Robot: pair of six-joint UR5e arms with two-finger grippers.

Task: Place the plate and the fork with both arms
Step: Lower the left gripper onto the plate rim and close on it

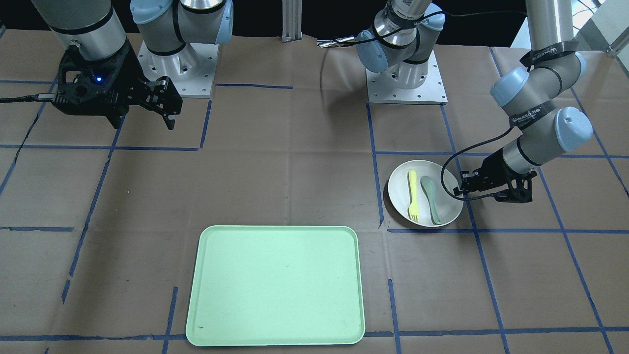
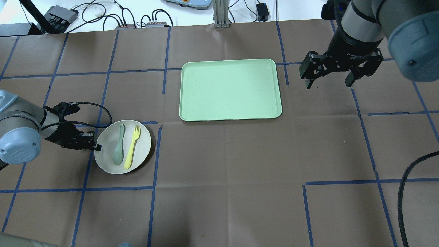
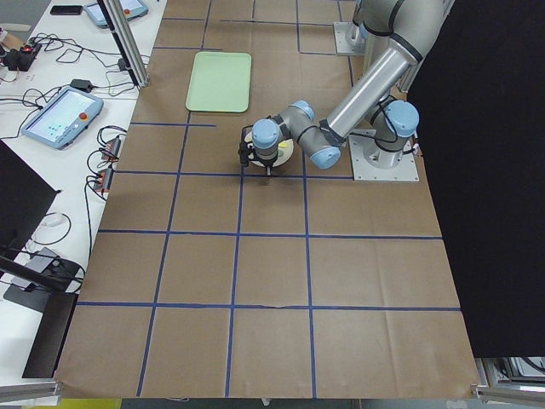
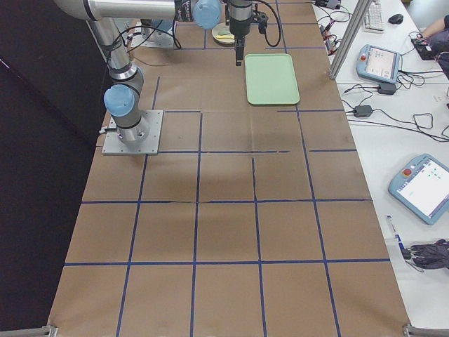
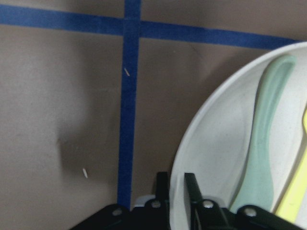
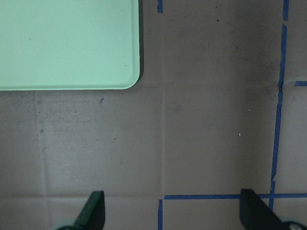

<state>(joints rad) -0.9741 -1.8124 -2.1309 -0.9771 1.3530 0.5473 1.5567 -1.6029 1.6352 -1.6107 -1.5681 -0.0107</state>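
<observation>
The off-white plate [image 2: 141, 135] lies on the table at the left of the overhead view. The pale-yellow fork [image 2: 132, 147] and a grey-green spoon [image 2: 119, 145] lie in it side by side. My left gripper [image 2: 96, 146] is at the plate's left rim, low to the table. In the left wrist view its fingers [image 5: 192, 189] stand on either side of the plate's rim [image 5: 216, 143], closing on it. My right gripper [image 2: 327, 84] is open and empty, held above the table to the right of the tray. The front view shows the plate [image 1: 399, 191], the fork [image 1: 413, 194] and the left gripper [image 1: 459, 189].
The mint-green tray [image 2: 229, 89] lies at the table's far middle, with nothing on it; it also shows in the front view [image 1: 275, 285] and its corner in the right wrist view [image 6: 67, 43]. Blue tape lines cross the brown table cover. Cables lie beyond the far edge.
</observation>
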